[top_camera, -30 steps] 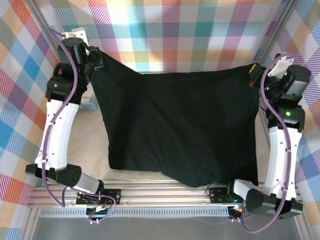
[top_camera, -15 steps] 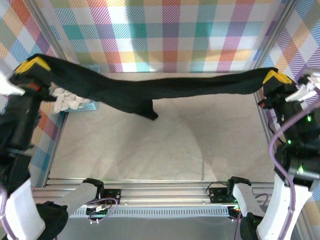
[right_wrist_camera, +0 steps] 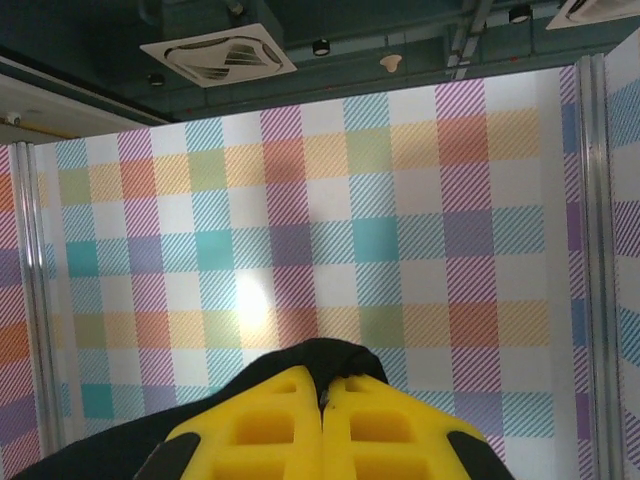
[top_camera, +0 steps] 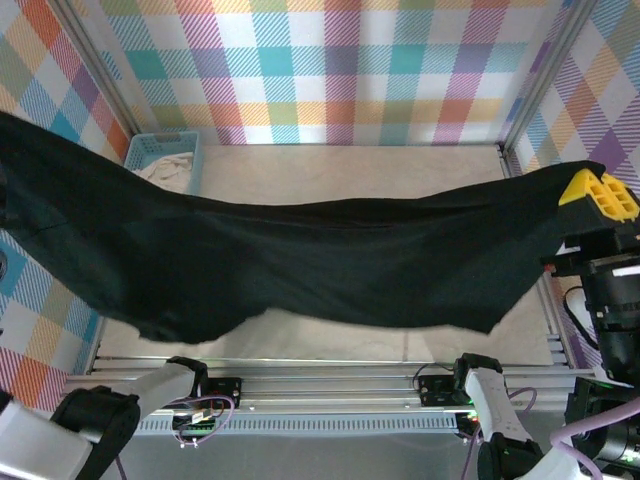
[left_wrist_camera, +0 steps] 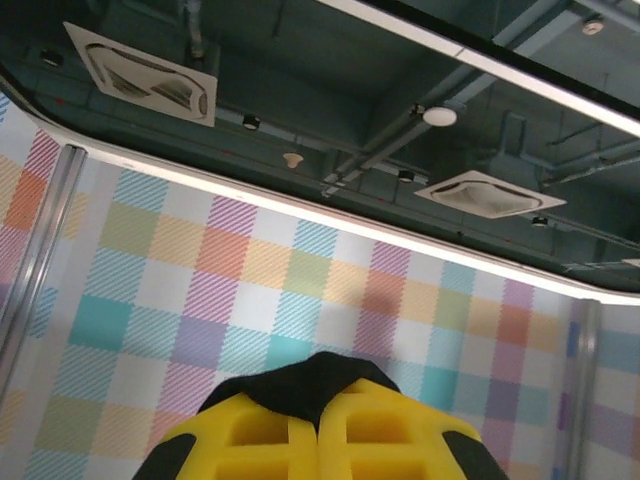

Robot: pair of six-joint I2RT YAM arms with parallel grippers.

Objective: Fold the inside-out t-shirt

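Inside-out t-shirt [top_camera: 330,265] hangs stretched between my left gripper [left_wrist_camera: 318,425] and right gripper [right_wrist_camera: 322,400], both pinching its cloth, body sagging below the fingers.

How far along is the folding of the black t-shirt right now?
Done: the t-shirt is off the table, pinched by the left hand and the right hand, both shut on its cloth. In hand: it hangs stretched wide between them, sagging in the middle. Left: laying it flat and making every fold; no fold is visible yet.
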